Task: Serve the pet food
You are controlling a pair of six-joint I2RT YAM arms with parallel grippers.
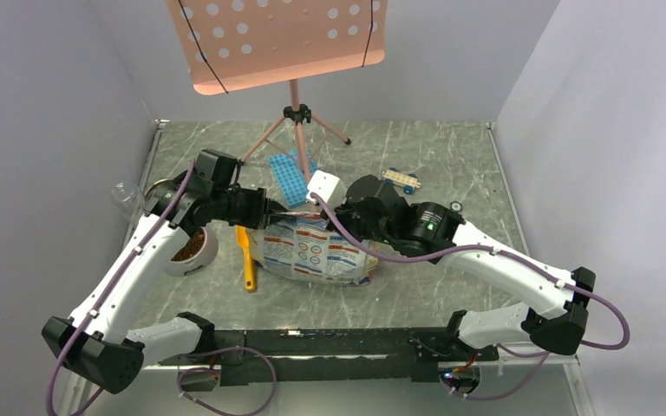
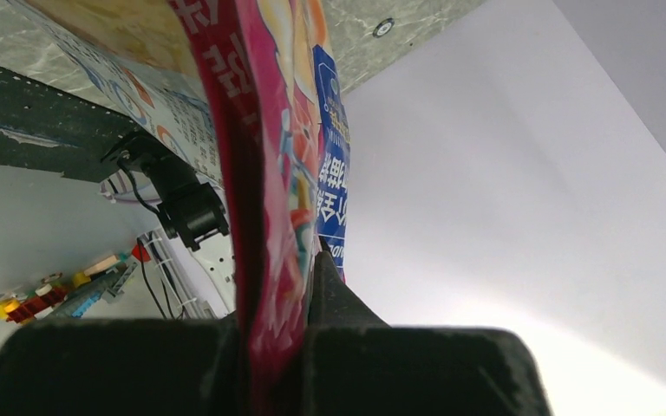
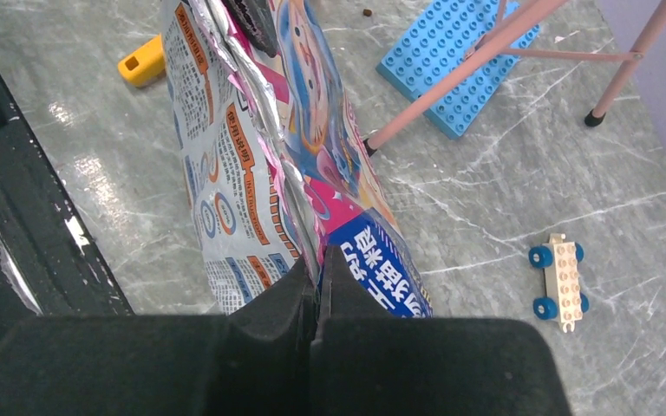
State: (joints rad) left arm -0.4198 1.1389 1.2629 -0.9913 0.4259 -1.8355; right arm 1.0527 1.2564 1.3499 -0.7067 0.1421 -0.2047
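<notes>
The pink-and-blue foil bag [image 1: 316, 253] stands on the table between the arms. My left gripper [image 1: 270, 208] is shut on the left end of its top edge, and in the left wrist view the pink foil [image 2: 269, 130] runs down between the shut jaws of the left gripper [image 2: 279, 299]. My right gripper [image 1: 329, 213] pinches the right end; in the right wrist view the right gripper [image 3: 316, 264] is shut on the bag [image 3: 260, 130]. Brown pet food [image 1: 189, 249] lies in a pale bowl [image 1: 208, 258] under the left arm. The bag's contents are hidden.
A yellow scoop [image 1: 245, 260] lies between bowl and bag, its handle end [image 3: 143, 61] showing. Behind the bag are a blue studded plate [image 1: 290, 178], a pink music stand [image 1: 295, 113], and a small toy car [image 1: 399, 180]. A clear glass item [image 1: 124, 195] sits far left.
</notes>
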